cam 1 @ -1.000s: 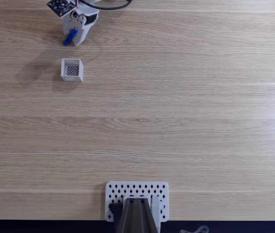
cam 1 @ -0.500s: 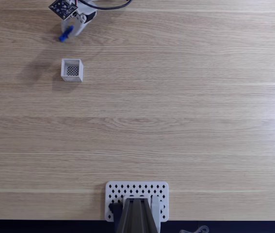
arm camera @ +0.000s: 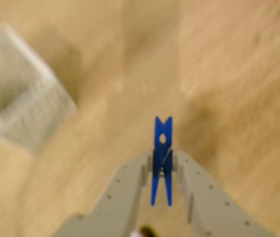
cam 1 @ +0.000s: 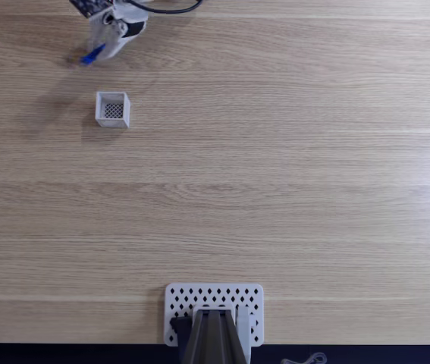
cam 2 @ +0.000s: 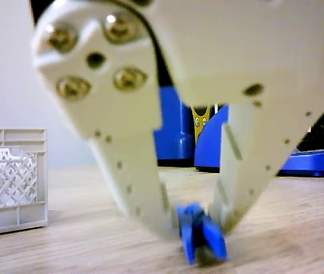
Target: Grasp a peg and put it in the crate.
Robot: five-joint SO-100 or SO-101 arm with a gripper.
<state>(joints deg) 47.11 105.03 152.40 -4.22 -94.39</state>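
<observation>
- The gripper (arm camera: 162, 170) has its two pale fingers (arm camera: 130, 182) closed onto the peg (arm camera: 162, 153), a small bright blue clothes-peg, so the gap between them is no wider than the peg itself
- In the wrist view the peg stands lengthwise between the fingertips, its forked end sticking out beyond them and its other end back between the fingers
- In the other view the gripper (cam 2: 199, 225) pinches the peg (cam 2: 202, 234) from both sides; the peg's lower end seems to be just off the wooden table (cam 2: 299, 228), though the blur makes contact hard to judge
- In the fixed view the gripper (cam 1: 102, 50) is at the far edge of the table (cam 1: 275, 167), beyond the crate (cam 1: 113, 109) and a little to its left, with the peg (cam 1: 92, 54) poking out leftward from the fingers
- The crate is a small white open-topped box with a dark perforated bottom, standing upright on the table, apart from the gripper
- In the other view the crate (cam 2: 10, 180) is to the left of the gripper; in the wrist view it is a blurred pale box (arm camera: 23, 113) to the upper left of the peg
- Well away from the crate, at the near table edge in the fixed view, a flat white perforated plate (cam 1: 215, 296) lies under a dark mount (cam 1: 213, 337)
</observation>
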